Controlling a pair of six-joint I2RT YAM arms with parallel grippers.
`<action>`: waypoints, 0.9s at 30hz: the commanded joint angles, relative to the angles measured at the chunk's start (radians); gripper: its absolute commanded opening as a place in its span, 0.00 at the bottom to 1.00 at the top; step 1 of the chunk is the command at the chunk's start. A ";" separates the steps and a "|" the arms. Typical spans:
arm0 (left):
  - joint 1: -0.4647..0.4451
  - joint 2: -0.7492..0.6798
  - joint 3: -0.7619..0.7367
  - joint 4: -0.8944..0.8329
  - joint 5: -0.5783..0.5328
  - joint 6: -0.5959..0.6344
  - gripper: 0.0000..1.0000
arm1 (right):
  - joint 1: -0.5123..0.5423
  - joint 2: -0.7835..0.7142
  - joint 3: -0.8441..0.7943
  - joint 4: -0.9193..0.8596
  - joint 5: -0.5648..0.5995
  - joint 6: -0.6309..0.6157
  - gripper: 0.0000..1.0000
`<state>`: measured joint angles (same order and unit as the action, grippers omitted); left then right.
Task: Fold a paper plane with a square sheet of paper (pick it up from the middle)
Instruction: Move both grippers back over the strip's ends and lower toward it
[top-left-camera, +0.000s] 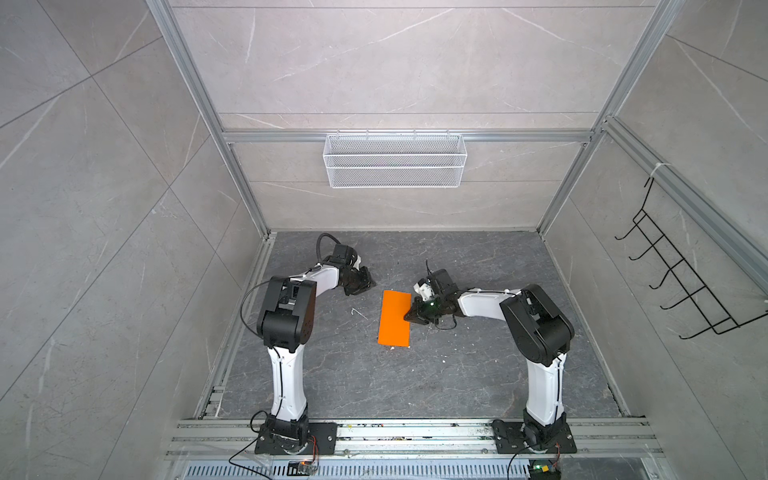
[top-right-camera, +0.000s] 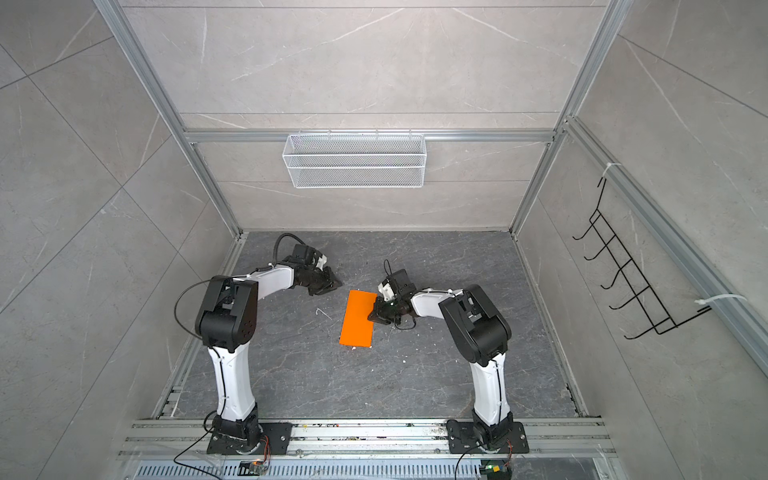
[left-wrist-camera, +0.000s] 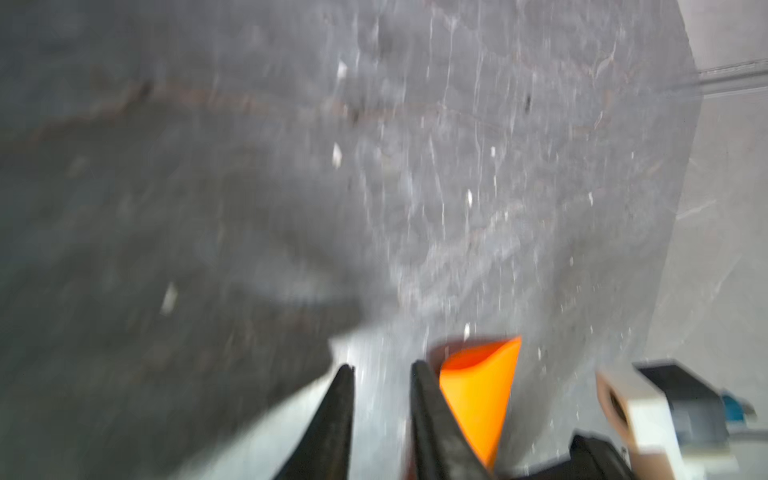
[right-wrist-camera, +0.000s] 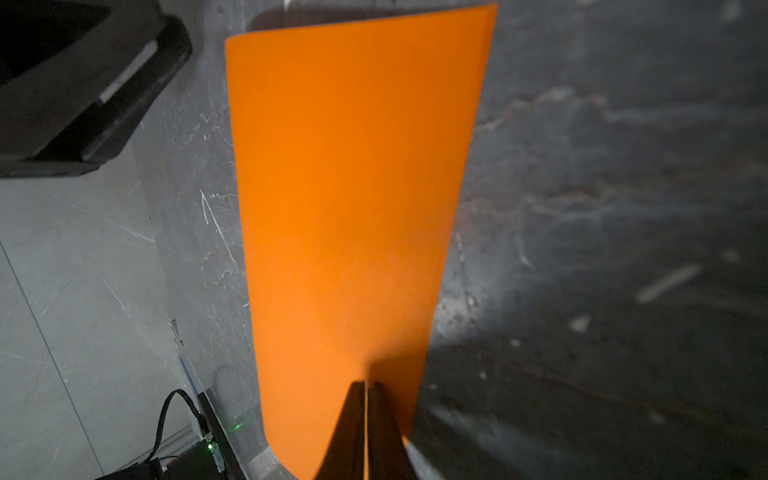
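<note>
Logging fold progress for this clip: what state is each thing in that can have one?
square sheet of paper: a rectangle, apparently folded in half, lying on the table.
right gripper: shut on the sheet's long edge.
left gripper: open, holding nothing, apart from the sheet.
wire basket: empty.
hook rack: nothing hanging on it.
</note>
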<state>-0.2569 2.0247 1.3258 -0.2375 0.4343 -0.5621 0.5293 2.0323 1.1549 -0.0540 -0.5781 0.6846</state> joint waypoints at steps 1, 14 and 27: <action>-0.010 -0.176 -0.110 -0.007 -0.025 -0.086 0.37 | -0.005 0.042 -0.006 -0.131 0.127 -0.053 0.11; -0.130 -0.346 -0.413 0.027 -0.021 -0.274 0.57 | -0.005 -0.112 0.060 -0.050 -0.001 -0.095 0.27; -0.275 -0.259 -0.342 0.054 0.013 -0.275 0.54 | -0.014 -0.348 -0.080 -0.055 0.278 -0.084 0.39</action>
<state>-0.5056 1.7416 0.9325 -0.2012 0.4259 -0.8288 0.5236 1.7161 1.1099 -0.0906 -0.3935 0.6060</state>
